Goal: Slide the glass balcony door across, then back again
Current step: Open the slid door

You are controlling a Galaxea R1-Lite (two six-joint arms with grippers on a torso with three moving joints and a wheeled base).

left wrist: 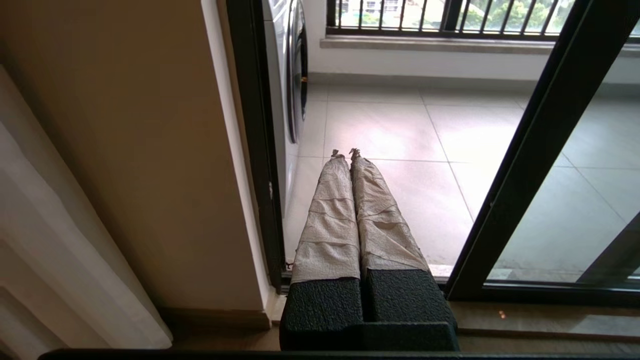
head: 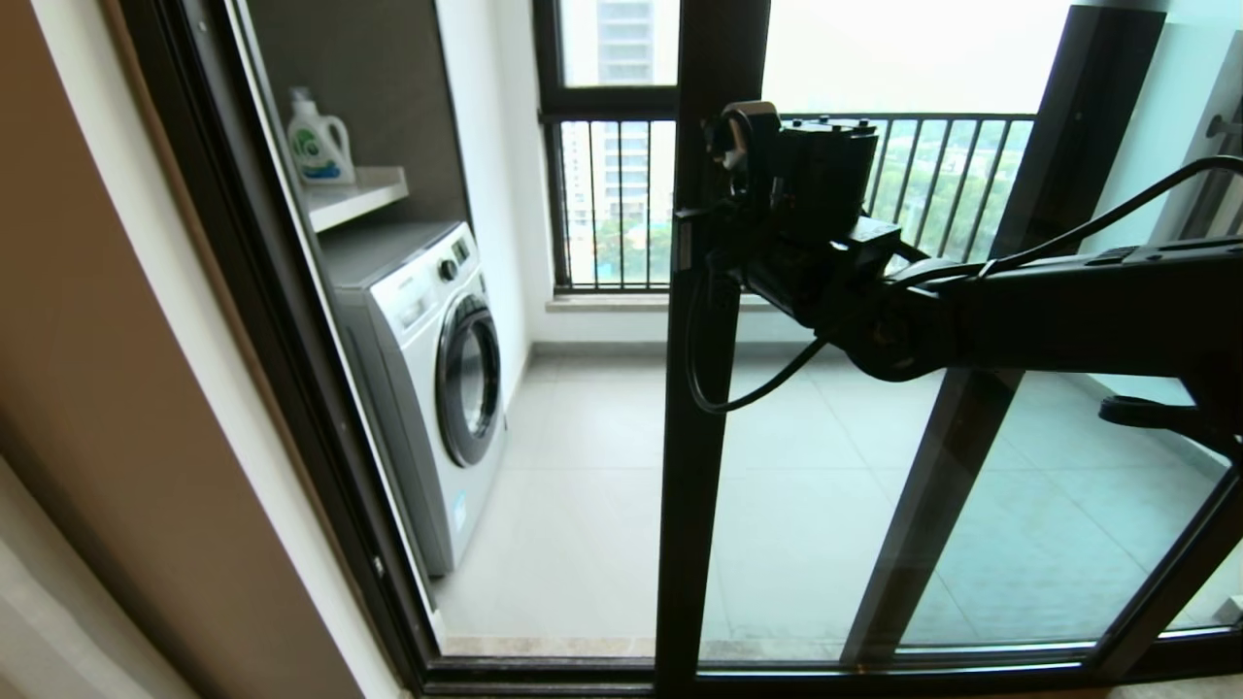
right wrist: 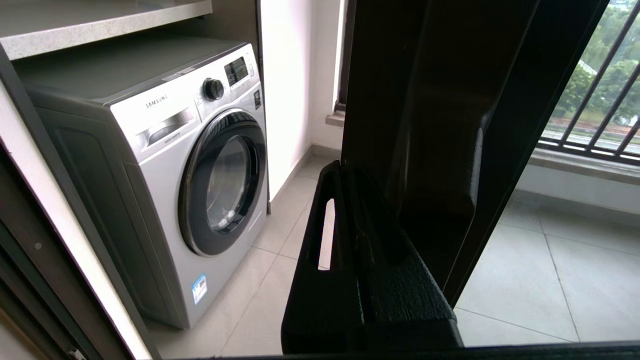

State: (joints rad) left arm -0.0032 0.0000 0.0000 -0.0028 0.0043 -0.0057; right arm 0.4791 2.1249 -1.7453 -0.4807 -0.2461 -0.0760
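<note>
Daylit balcony beyond: pale tiled floor [head: 583,466], silver washing machine [head: 427,379], barred window [head: 612,194], beige wall [head: 107,388].

Bright backlight from outside (arm silhouetted); edges bend, sky overexposed.

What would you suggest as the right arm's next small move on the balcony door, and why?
Probably a short, steady sideways push with the right gripper, staying on the upright of the glass balcony door. The gripper sits against that dark upright at about latch height, and the doorway stands partly open beside the washing machine. Which direction is due, one moment cannot tell. The left gripper hangs shut, low by the wall.
</note>
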